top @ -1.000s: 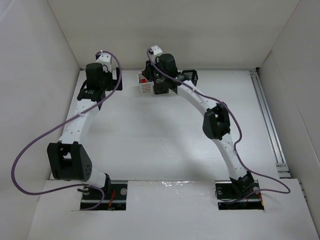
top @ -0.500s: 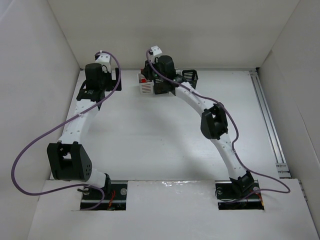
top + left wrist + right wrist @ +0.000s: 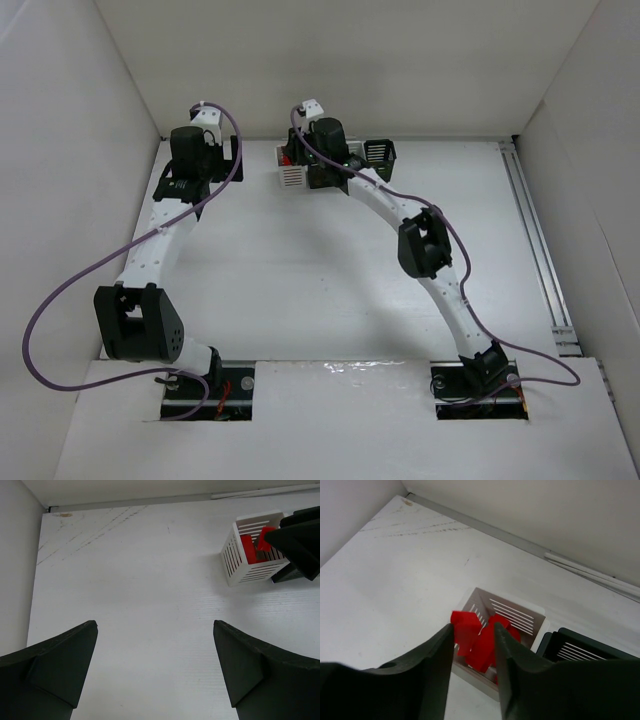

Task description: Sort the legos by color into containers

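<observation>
Red legos (image 3: pixel 507 626) lie piled in a white slatted container (image 3: pixel 520 611), which also shows at the back in the top view (image 3: pixel 290 176) and in the left wrist view (image 3: pixel 250 575). My right gripper (image 3: pixel 473 626) hangs right over that container with its jaws parted a little. One blurred red lego (image 3: pixel 465 630) sits at its fingertips, against the left finger and apart from the right one. My left gripper (image 3: pixel 155 630) stands wide open over bare table to the left of the container, with nothing between its fingers.
A black container (image 3: pixel 580 647) stands right against the white one on its right side. Another black container (image 3: pixel 380 152) shows further right at the back. The white enclosure's walls close in at the back and on the left.
My right gripper's jaws have parted over the white container, and the arm has shifted slightly left. The left arm has not moved.
</observation>
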You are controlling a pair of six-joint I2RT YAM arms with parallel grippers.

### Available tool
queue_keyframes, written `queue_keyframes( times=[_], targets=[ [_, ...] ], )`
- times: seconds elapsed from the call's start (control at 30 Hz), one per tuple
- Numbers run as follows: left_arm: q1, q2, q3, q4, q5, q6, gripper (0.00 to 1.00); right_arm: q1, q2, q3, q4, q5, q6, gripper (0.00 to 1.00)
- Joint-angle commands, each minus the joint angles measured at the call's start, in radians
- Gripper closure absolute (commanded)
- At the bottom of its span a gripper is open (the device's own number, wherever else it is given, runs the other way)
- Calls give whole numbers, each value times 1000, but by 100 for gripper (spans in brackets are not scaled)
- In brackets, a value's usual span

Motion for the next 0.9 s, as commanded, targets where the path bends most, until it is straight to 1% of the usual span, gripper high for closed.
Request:
queue_keyframes(
  times=[0.0, 0.1, 0.17, 0.27, 0.33, 0.37, 0.4, 0.43, 0.47, 0.53, 0.57, 0.6, 0.63, 0.67, 0.7, 0.73, 0.77, 0.8, 0.83, 0.87],
  targets=[
    [4, -25, 12, 32, 5, 0, 0, 7, -6, 50, 68, 2, 2, 55],
    [4, -25, 12, 32, 5, -9, 0, 7, -15, 50, 77, 2, 2, 47],
    [4, -16, 12, 32, 16, -9, 0, 7, -15, 62, 77, 2, 2, 47],
    [4, -16, 23, 32, 27, -20, 0, 7, -61, 76, 77, 12, 2, 46],
    [4, -7, 23, 41, 37, -20, 0, -2, -112, 47, 77, 12, 2, 46],
    [4, -7, 23, 41, 37, -20, 0, -2, -180, 27, 86, -4, 2, 46],
    [4, 5, 37, 41, 75, -20, 0, -15, -217, 3, 86, -4, 2, 46],
    [4, 16, 58, 29, 88, -20, 0, -31, -256, -57, 86, -31, 2, 48],
    [4, 27, 72, 18, 88, -20, 0, -42, -343, -97, 86, -45, 2, 49],
    [-42, 59, 94, -2, 88, 11, 0, -77, -438, -201, 86, -102, 2, 49],
    [-51, 59, 94, -2, 88, 21, 0, -90, -484, -314, 86, -113, 2, 49],
    [-72, 59, 94, -2, 88, 21, 0, -102, -576, -373, 86, -123, -15, 49],
    [-82, 59, 94, 9, 88, 34, 0, -116, -621, -428, 59, -136, -25, 49],
    [-92, 59, 83, 9, 97, 43, 0, -145, -699, -527, 40, -160, -51, 47],
    [-93, 59, 83, 21, 97, 43, 0, -165, -733, -572, 19, -179, -52, 44],
    [-93, 59, 72, 21, 137, 43, 0, -188, -766, -617, -19, -211, -61, 39],
    [-93, 59, 63, 21, 155, 43, 0, -238, -799, -661, -36, -264, -61, 33],
    [-93, 70, 63, 21, 168, 29, 0, -260, -828, -753, -53, -265, -79, 27],
    [-103, 70, 49, 21, 168, 18, 0, -280, -889, -802, -67, -245, -99, 19],
    [-103, 70, 40, 21, 168, 18, 0, -298, -923, -853, -76, -229, -116, 16]
  ],
)
